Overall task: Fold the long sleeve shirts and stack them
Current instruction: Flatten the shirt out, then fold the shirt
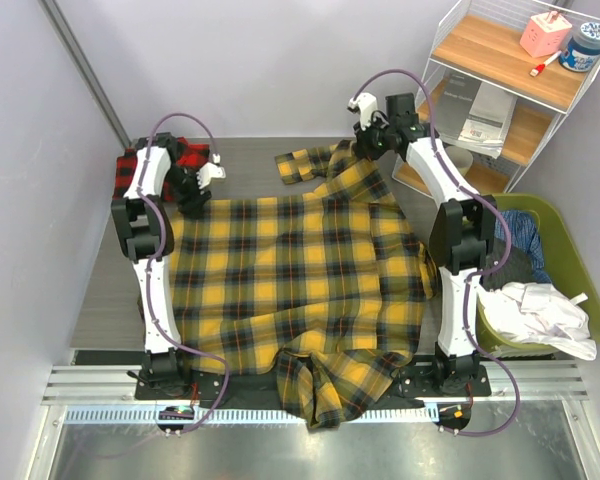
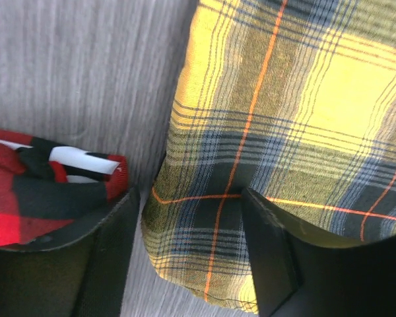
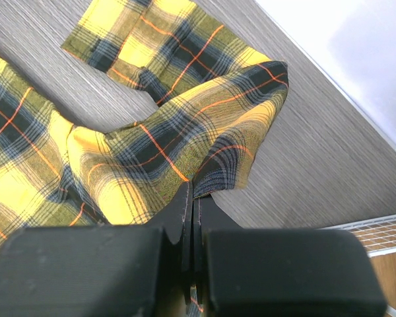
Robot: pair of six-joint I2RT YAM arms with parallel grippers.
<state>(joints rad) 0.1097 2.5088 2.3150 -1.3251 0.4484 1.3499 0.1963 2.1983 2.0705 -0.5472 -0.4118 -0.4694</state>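
Yellow shirt (image 1: 300,260) (one, checked flannel) lies spread across the table (image 1: 110,300); one red shirt (image 1: 185,155) sits at the far left corner.

Left wrist: the left tool (image 2: 188,198) stands open, fingers straddling the yellow shirt's edge, red shirt just beside.

Right wrist: the right tool (image 3: 193,198) is clamped on a yellow fold.

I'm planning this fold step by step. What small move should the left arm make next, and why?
Probably close the left gripper on the yellow shirt. Its jaws stand open with a corner of the shirt lying between them, while the right gripper is shut on a fold of it at the far right. With both holds in place, the arms could lift together.
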